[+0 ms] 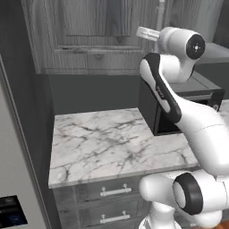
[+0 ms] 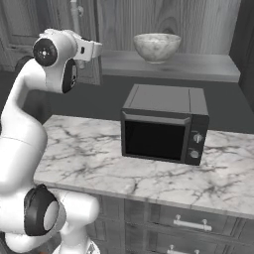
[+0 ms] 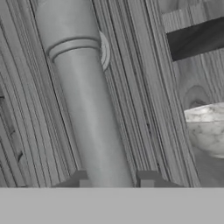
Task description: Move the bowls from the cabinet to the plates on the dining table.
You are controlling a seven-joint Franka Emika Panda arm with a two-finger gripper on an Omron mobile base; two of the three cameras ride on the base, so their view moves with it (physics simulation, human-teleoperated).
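A white marble-look bowl (image 2: 156, 47) stands upright on the shelf (image 2: 198, 68) of the open grey wood-grain cabinet, above the microwave. In the hand view the same bowl (image 3: 209, 131) lies at the right edge. My gripper (image 3: 113, 180) is shut on the cabinet door's long silver bar handle (image 3: 83, 109), which runs between the two fingertips. From the right base camera the hand (image 2: 91, 49) sits against that handle (image 2: 75, 20) at the door's edge, left of the bowl. The plates and the dining table are out of view.
A black microwave (image 2: 163, 129) stands on the marble counter (image 2: 84, 149) directly below the shelf, also seen as the microwave (image 1: 179, 100) to the right of the bare counter (image 1: 103, 143). The open cabinet hangs above it, and drawers (image 1: 112, 192) lie below.
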